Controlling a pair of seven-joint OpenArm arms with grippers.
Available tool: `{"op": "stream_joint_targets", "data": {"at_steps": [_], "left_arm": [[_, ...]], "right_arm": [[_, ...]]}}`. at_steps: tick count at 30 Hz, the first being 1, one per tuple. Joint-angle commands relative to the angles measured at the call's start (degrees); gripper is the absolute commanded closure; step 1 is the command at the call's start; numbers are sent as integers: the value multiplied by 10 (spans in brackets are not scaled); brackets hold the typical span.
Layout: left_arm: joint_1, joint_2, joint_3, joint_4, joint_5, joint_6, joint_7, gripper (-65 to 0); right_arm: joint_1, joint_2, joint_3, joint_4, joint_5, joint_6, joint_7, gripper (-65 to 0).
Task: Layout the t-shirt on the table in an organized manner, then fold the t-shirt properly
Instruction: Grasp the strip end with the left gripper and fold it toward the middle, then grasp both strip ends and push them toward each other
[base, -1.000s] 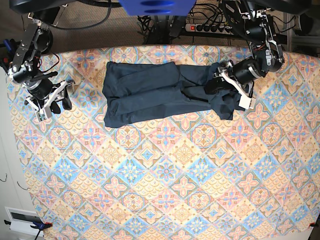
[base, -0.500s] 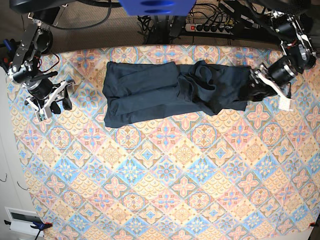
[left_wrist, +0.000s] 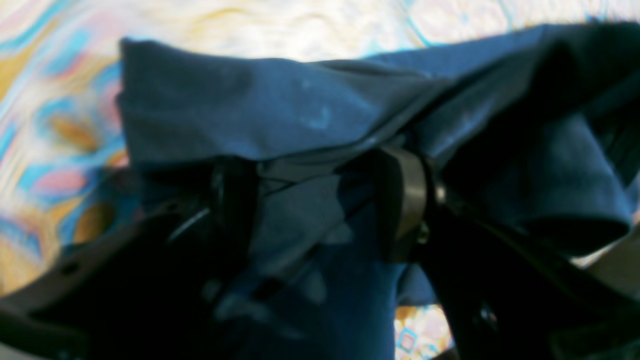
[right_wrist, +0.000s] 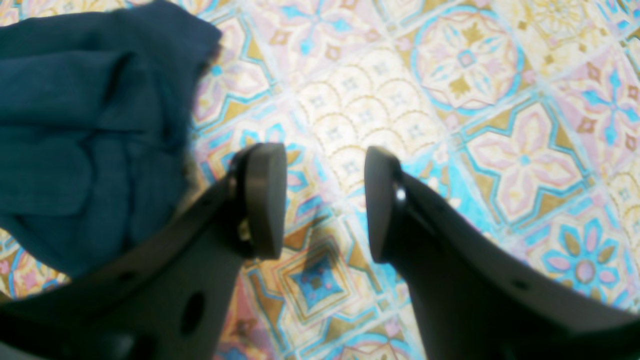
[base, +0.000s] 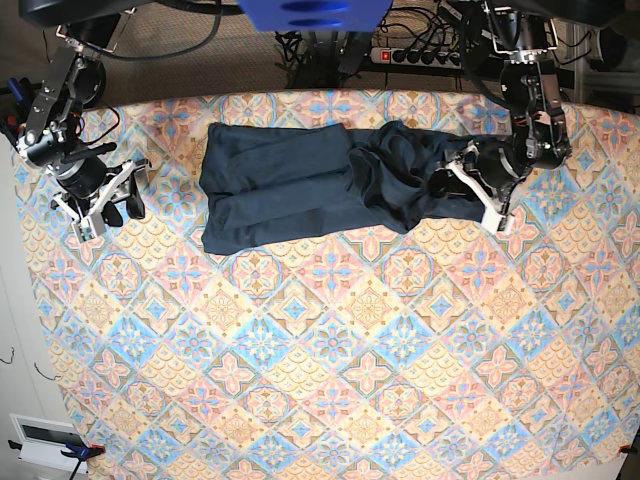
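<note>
The dark navy t-shirt (base: 290, 185) lies stretched sideways along the far part of the patterned table (base: 330, 340), flat on its left half and bunched in folds on its right. My left gripper (base: 452, 183) is pushed into that bunched right end. In the left wrist view its fingers (left_wrist: 405, 200) stand wide apart, with loose cloth of the t-shirt (left_wrist: 300, 110) draped over and between them. My right gripper (base: 105, 205) hovers open over bare table (right_wrist: 450, 100), left of the shirt. Its fingers (right_wrist: 265, 200) hold nothing, and the t-shirt's edge (right_wrist: 75, 125) lies beside them.
A power strip with cables (base: 420, 55) lies on the floor behind the table's far edge. The table's left edge runs close to my right arm, with a small white device (base: 45, 435) on the floor beyond it.
My left gripper swung out to the right, drawing the shirt's end longer, then came back left into the bunched cloth. The shirt's left half shifted slightly left. The right arm stayed put.
</note>
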Motion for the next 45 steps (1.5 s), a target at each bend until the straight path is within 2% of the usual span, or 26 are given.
{"op": "stream_joint_targets", "data": {"at_steps": [1, 5, 11, 14, 17, 21, 27, 32, 37, 41, 45], "left_arm": [[3, -4, -4, 18, -11, -4, 2, -359], [31, -8, -37, 74, -43, -6, 6, -359], [68, -21, -73, 133, -107, -6, 6, -359], [69, -21, -73, 132, -109, -6, 6, -359], [68, -19, -73, 131, -111, -6, 6, -359], [64, -16, -65, 133, -114, -8, 6, -359], [33, -5, 22, 133, -131, -8, 7, -359], [-3, 21, 103, 95, -48, -6, 7, -359], [-47, 22, 173, 45, -43, -8, 7, -359], [-63, 44, 183, 45, -60, -8, 7, -359], [-66, 45, 178, 45, -99, -9, 6, -359]], "right_arm": [[2, 10, 3, 11, 10, 1, 12, -250], [-19, 10, -3, 12, 10, 1, 12, -250], [-22, 10, -76, 8, 11, 1, 8, -255], [-18, 4, -95, 1, 14, 1, -29, -255], [2, -14, -94, -29, 45, 1, -57, -256], [35, -27, -96, -102, 71, 1, -65, -256], [42, -31, -96, -152, 95, 1, -63, -256], [42, -40, -95, -152, 95, 1, -63, -256], [42, -46, -96, -151, 95, 1, -64, -256], [40, -47, -96, -151, 95, 1, -65, -256], [39, -47, -96, -150, 95, 1, -65, -256]]}}
